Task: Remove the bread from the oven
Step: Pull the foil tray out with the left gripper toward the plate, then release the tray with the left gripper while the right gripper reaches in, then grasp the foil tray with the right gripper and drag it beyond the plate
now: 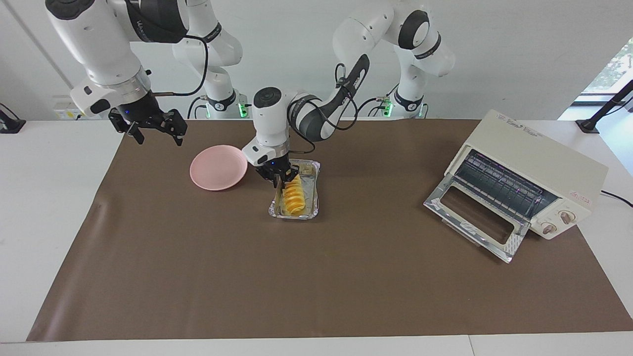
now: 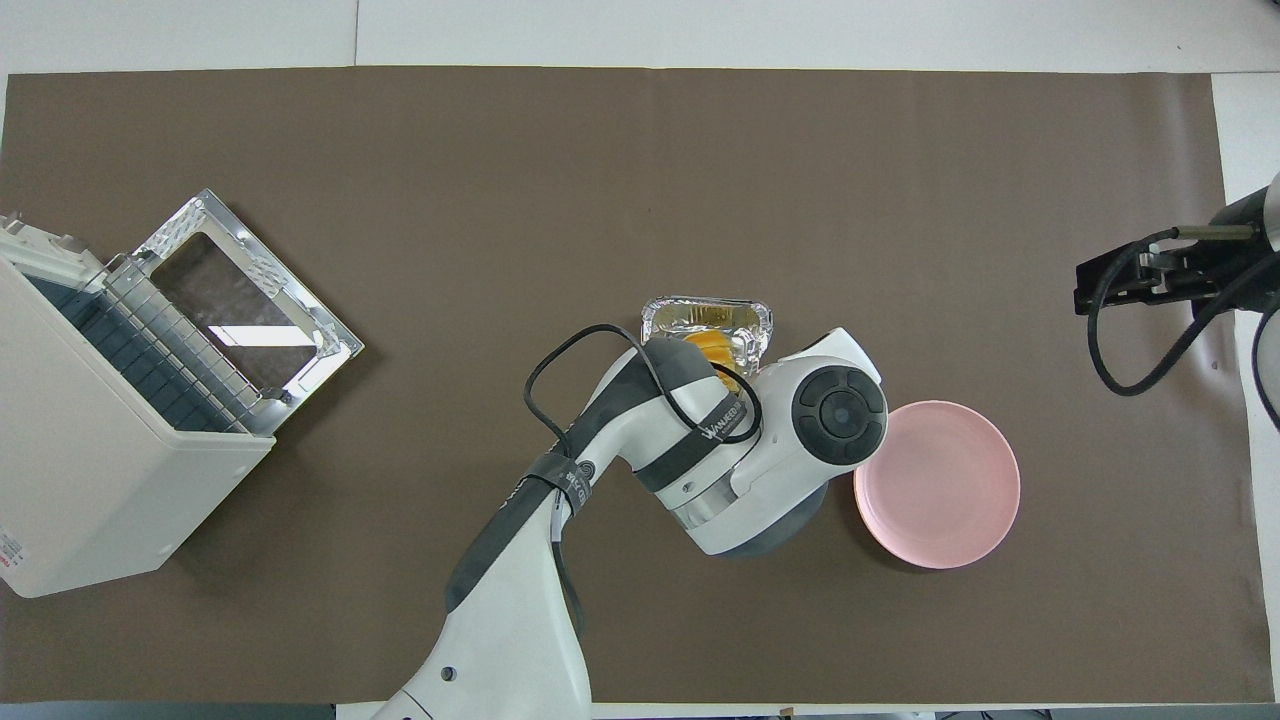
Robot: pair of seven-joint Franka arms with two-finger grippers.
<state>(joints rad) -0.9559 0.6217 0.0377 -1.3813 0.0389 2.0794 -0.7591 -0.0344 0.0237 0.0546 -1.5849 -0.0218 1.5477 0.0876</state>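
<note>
The bread, a yellow-orange ridged loaf, lies in a crinkled foil tray on the brown mat, beside the pink plate. My left gripper is down at the tray's end nearest the robots, right at the rim and the loaf's end. From overhead the left arm's wrist covers that gripper, and only part of the bread and tray show. The cream oven stands at the left arm's end of the table, its glass door dropped open and its rack bare. My right gripper hangs open and waits in the air.
A round pink plate lies beside the tray toward the right arm's end, with nothing on it. The oven and its open door take up the mat's corner at the left arm's end. The right gripper is over the mat's edge.
</note>
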